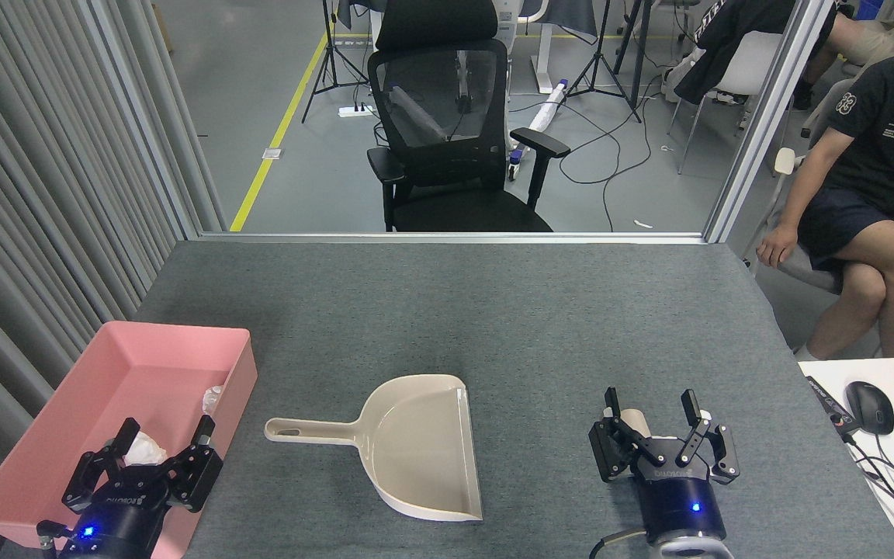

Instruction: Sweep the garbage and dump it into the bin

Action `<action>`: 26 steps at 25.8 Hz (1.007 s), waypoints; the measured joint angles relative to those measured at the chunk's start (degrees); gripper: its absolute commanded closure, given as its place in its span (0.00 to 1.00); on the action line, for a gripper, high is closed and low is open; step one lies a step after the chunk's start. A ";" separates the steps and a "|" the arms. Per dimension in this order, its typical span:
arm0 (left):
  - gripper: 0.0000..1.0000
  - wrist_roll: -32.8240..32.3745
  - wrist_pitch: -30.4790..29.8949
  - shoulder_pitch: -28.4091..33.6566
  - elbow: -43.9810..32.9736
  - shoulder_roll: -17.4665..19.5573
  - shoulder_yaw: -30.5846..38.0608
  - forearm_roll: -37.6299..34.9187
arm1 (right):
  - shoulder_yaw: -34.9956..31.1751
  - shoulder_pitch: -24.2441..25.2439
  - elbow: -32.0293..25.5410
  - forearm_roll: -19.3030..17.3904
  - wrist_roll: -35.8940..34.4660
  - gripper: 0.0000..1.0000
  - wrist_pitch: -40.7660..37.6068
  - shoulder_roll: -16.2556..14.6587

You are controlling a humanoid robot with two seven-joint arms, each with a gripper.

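Brush [633, 420] largely hidden behind right tool [650, 410]; one tissue ball [144, 448] partly masked by left tool [165, 436]; seated person [866, 194] cropped at frame edge.
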 measured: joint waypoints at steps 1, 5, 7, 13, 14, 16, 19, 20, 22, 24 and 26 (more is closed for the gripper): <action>0.01 0.00 0.01 -0.03 0.03 0.01 0.01 0.00 | 0.01 -0.11 0.06 0.02 0.15 0.02 0.00 -0.05; 0.01 0.00 -0.18 -0.02 -0.06 0.07 0.00 0.00 | 0.02 -0.35 0.56 0.09 0.29 0.02 0.00 -0.23; 0.01 0.02 -0.25 0.14 -0.14 0.13 0.01 0.00 | 0.10 -0.40 0.80 0.09 0.39 0.02 0.00 -0.27; 0.01 3.72 -0.02 0.22 0.44 0.20 0.09 -0.15 | 2.18 0.32 1.20 0.02 0.56 0.02 -0.54 -0.25; 0.01 4.27 -0.02 0.06 0.68 0.20 0.08 -0.23 | 2.49 0.63 1.21 -0.02 0.61 0.02 -0.58 -0.22; 0.01 5.04 -0.04 -0.08 1.33 0.23 0.07 -0.49 | 2.86 1.28 1.10 -0.14 0.79 0.02 -0.58 -0.12; 0.01 5.55 -1.06 -0.44 2.40 0.45 0.01 -0.78 | 3.14 2.03 0.53 -0.23 0.56 0.02 -0.58 0.08; 0.01 5.61 -1.37 -0.69 2.84 0.52 0.00 -0.84 | 3.16 2.36 0.34 -0.24 0.43 0.02 -0.58 0.15; 0.01 5.68 -1.58 -1.02 3.50 0.65 0.00 -0.91 | 3.17 2.81 0.09 -0.26 0.35 0.02 -0.37 0.20; 0.01 5.68 -1.78 -1.23 3.81 0.75 0.01 -0.94 | 3.18 3.12 -0.03 -0.27 0.27 0.02 -0.28 0.20; 0.01 5.68 -1.91 -1.32 3.92 0.76 0.00 -0.95 | 3.18 3.39 -0.11 -0.27 0.20 0.02 -0.24 0.04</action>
